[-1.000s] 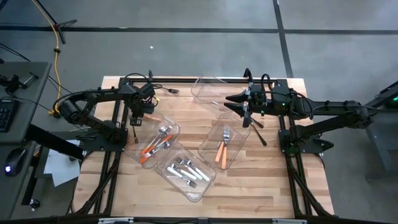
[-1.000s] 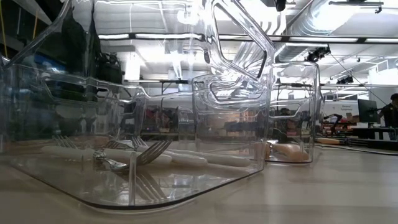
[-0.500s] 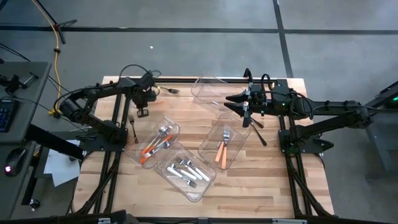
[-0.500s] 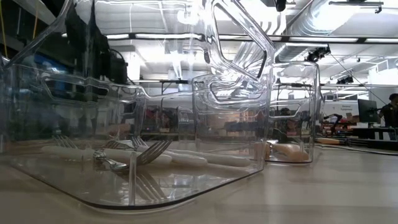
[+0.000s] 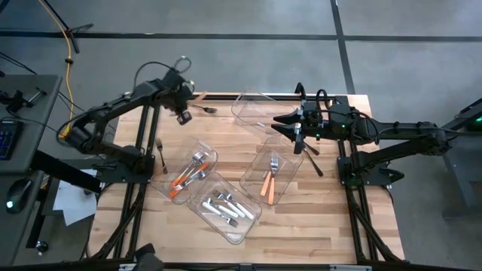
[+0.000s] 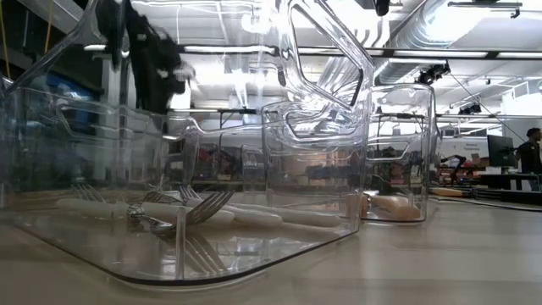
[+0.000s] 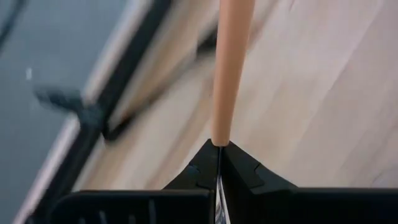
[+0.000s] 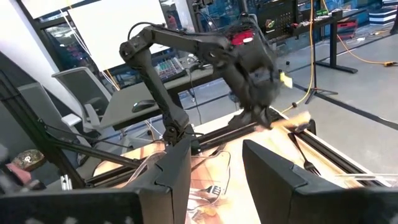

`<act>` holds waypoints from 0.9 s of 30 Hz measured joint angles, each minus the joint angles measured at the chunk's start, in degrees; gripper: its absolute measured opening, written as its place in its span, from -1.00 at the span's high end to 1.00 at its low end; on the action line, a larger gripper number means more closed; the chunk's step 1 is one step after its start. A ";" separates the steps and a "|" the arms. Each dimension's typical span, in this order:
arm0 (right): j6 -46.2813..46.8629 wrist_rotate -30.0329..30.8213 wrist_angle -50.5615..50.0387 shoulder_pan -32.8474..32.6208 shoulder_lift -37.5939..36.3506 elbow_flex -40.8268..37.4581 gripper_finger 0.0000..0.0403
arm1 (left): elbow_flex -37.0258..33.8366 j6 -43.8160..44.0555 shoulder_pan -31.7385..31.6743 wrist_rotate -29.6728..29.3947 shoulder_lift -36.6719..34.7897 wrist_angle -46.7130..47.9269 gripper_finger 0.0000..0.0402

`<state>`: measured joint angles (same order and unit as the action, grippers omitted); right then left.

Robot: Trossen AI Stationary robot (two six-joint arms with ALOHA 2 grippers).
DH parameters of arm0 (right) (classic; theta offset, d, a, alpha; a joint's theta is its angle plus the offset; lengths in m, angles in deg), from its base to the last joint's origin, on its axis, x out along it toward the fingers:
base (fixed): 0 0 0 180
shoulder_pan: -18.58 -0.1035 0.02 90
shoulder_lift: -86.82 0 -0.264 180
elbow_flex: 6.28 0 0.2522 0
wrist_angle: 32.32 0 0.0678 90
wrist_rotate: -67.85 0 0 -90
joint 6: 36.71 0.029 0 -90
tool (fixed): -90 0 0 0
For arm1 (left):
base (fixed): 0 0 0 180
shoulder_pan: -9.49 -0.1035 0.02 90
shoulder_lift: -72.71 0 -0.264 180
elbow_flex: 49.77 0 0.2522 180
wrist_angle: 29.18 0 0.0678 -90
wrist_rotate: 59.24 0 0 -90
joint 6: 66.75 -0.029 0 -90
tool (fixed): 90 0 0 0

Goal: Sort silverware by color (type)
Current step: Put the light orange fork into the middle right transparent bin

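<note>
- High view shows the left end effector (image 5: 183, 113) raised near the far-left corner of the surface (image 5: 316, 218). Its own wrist view shows the fingers pressed together on the end of an orange-handled piece (image 7: 231, 68), so I judge this piece is being carried toward a bin.
- Right end effector (image 5: 292, 129) hangs beside the empty tilted bin (image 5: 252, 108) at the far middle, fingers parted about halfway with nothing visibly between them. It looks to be waiting.
- Sorted silverware sits in three clear bins nearer the front: one with orange handles and forks (image 5: 188, 172), one with white handles (image 5: 226, 207), and one with a fork and orange handles (image 5: 271, 173).
- Loose pieces lie on the bare wood: a dark fork (image 5: 160, 153) near the left edge, a small piece (image 5: 205, 110) just beside the left end effector, and a dark utensil (image 5: 315, 162) under the right arm.
- Open room lies along the front and right of the surface. The bins crowd the middle, touching or nearly so, which makes their walls the likely thing to clip on a lowering move.
- Black rail along the far edge (image 5: 218, 95) runs close behind the left end effector.
</note>
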<state>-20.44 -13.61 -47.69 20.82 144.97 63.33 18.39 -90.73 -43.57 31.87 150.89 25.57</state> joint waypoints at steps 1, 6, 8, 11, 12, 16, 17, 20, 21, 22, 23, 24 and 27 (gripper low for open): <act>0.00 -0.01 0.00 0.00 0.00 0.00 0.35 | 0.33 1.43 0.00 2.14 -1.65 -1.63 1.00; -0.20 -0.01 -0.56 0.00 0.00 0.00 0.35 | 0.41 12.01 0.02 13.25 -11.48 -12.80 1.00; -0.20 -0.01 -0.91 0.00 0.02 0.00 0.35 | -0.10 16.69 0.71 17.13 -15.38 -18.95 1.00; -0.20 -0.03 -0.80 0.00 0.31 0.02 0.35 | -2.91 24.41 3.19 21.04 -21.20 -30.15 1.00; -0.20 -0.23 -0.87 0.00 0.43 0.02 0.35 | -4.07 27.22 4.36 21.46 -22.91 -33.85 1.00; -0.20 -0.88 -0.87 0.00 1.59 0.09 0.35 | -10.24 36.75 11.25 21.19 -28.91 -49.00 1.00; 0.05 -1.36 -0.54 0.00 2.05 0.07 0.35 | -12.00 38.54 13.48 20.30 -30.01 -51.96 1.00; 0.30 -3.59 0.67 0.00 3.52 0.08 0.35 | -16.87 41.98 20.68 16.77 -32.20 -58.76 1.00; 0.24 -4.23 1.23 0.00 4.05 0.07 0.35 | -18.20 42.52 23.31 15.10 -32.69 -60.11 1.00; 0.24 -4.69 2.61 0.00 4.66 0.09 0.35 | -19.28 42.61 25.84 13.24 -32.93 -61.43 1.00; 0.24 -5.41 3.50 0.00 5.21 0.07 0.35 | -20.14 42.47 28.24 11.26 -33.13 -61.93 1.00; 0.23 -5.86 4.22 0.00 5.78 0.07 0.35 | -20.81 41.91 30.56 9.43 -33.21 -61.79 1.00; -0.18 -6.16 7.08 0.00 7.23 0.07 0.35 | -21.87 40.22 36.64 4.16 -32.84 -61.94 1.00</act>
<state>-20.63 -19.77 -40.60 20.82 152.20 63.40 -3.48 -50.51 -6.93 36.04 118.05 -36.37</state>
